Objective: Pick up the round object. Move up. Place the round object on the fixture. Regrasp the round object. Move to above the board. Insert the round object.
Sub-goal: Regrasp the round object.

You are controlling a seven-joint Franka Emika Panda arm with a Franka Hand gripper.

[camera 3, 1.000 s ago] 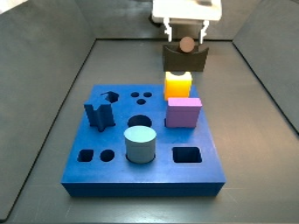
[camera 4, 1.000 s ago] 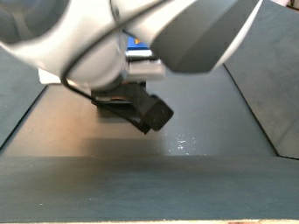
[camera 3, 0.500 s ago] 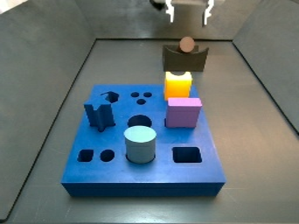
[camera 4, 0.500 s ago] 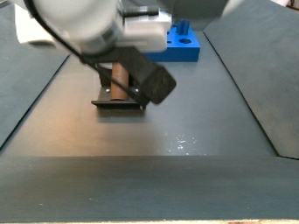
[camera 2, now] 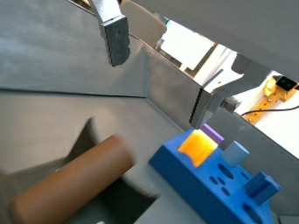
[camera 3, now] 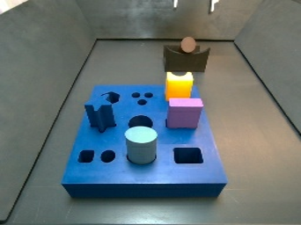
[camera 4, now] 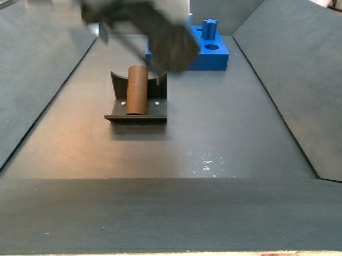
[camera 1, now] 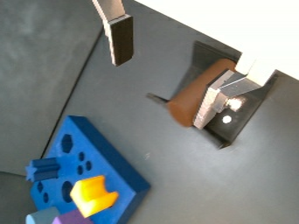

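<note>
In a wrist view the dark grey matte floor (camera 1: 140,114) fills the picture, with a paler grey wall rising along one edge. The small dark brown-black fixture (camera 1: 222,131) stands on it, and the plain reddish-brown cylinder, the round object (camera 1: 197,91), lies lengthwise in its notch. The large thick blue board (camera 1: 100,179) sits well apart from the fixture, carrying an orange-yellow peg (camera 1: 93,192) and a dark blue one. The pincer (camera 1: 176,61) hangs above, its two silver fingers with dark pads (camera 1: 121,37) wide apart and holding nothing; the cylinder lies below the gap between them.

In a wrist view looking along the floor, the round object (camera 2: 76,179) shows as a smooth, unmarked brown rod, lying tilted across the picture. The board (camera 2: 216,179) is just beyond it, with the orange-yellow peg (camera 2: 197,147) upright. Grey walls rise behind.

In a side view the grey-walled enclosure holds the board (camera 3: 112,171) near the camera. On it stand a pale teal cylinder (camera 3: 141,145), a pink-purple cube (camera 3: 185,112), the orange-yellow peg (camera 3: 179,84) and a dark blue piece (camera 3: 98,114). Behind the board the fixture (camera 3: 185,60) carries the round object (camera 3: 188,43), seen end-on. Only the pincer's fingertips (camera 3: 194,4) show at the top edge.

In a side view the round object (camera 4: 135,87) rests on the fixture (camera 4: 138,112), the board (camera 4: 207,50) lies beyond, and the pincer is a blur (camera 4: 140,30) above.
</note>
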